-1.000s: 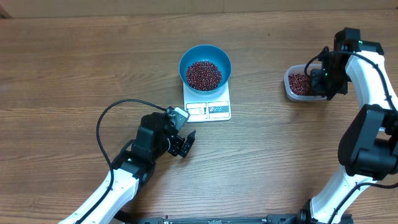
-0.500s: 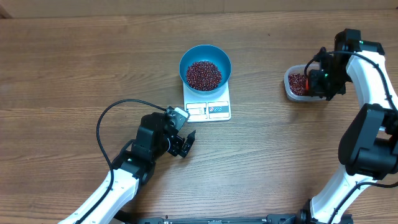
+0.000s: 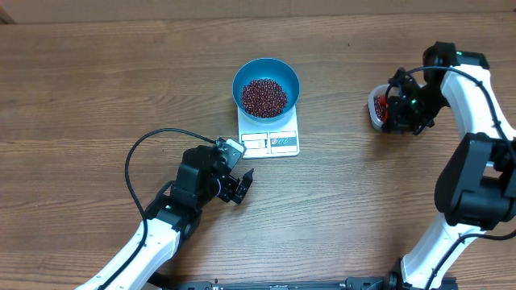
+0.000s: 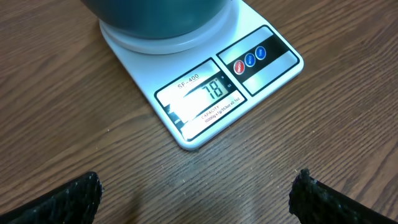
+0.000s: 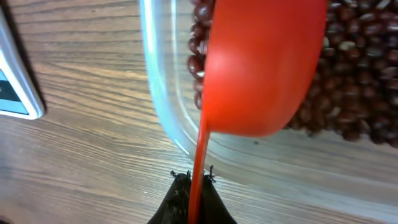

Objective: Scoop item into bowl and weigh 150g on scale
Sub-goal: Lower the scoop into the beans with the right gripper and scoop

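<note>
Right claw (image 5: 193, 186) clamped on red scoop (image 5: 264, 68) over tub (image 5: 163, 106); left claw (image 3: 239, 187) wide open, empty, 7 o'clock of scale (image 3: 270, 141).

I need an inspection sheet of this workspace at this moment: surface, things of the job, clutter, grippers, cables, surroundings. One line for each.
Surface: wooden table, brown grain.
Job's things: blue bowl stands on the white scale, with beans heaped inside; the display reads 78. The clear tub at the right holds more beans.
Clutter: nothing seen.
Grippers: left gripper open and empty, low near the scale's front; right gripper shut on the handle of the red scoop, which is over the tub.
Cables: black cable loops beside the left arm.
Surroundings: nothing seen.
</note>
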`<state>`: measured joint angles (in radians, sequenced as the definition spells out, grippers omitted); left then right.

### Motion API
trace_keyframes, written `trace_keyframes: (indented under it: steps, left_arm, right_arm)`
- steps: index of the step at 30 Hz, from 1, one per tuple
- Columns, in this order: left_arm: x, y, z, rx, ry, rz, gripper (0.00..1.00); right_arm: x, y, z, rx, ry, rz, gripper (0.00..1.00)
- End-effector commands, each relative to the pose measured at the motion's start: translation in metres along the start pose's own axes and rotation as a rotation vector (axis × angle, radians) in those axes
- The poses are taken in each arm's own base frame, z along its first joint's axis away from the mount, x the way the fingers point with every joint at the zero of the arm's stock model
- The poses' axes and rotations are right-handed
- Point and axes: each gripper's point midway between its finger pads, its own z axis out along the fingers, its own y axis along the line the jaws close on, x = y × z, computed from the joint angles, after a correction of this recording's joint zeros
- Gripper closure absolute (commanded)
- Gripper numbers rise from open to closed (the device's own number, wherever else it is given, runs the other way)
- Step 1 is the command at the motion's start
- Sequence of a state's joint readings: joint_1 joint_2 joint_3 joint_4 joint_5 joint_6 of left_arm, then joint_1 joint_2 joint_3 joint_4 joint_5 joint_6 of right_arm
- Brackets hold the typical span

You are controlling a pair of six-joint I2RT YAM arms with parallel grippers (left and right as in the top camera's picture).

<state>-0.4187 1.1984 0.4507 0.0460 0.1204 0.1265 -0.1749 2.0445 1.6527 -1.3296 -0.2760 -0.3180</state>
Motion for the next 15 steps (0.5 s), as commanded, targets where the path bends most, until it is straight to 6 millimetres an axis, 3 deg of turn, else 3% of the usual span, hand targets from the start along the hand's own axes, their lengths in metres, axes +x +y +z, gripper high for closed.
trace_keyframes:
  steps: [1, 8, 15]
  left_arm:
    - [0.002, -0.001, 0.001, 0.005, 0.005, -0.015, 0.01]
    - [0.002, -0.001, 0.001, 0.005, 0.005, -0.015, 0.0]
    - [0.002, -0.001, 0.001, 0.005, 0.005, -0.015, 0.0]
  right_arm:
    - [0.002, 0.015, 0.009, -0.09, 0.016, -0.019, 0.96]
    - [-0.004, 0.024, 0.002, -0.216, -0.033, 0.015, 0.96]
    - [-0.008, 0.017, -0.009, -0.3, -0.087, 0.07, 0.96]
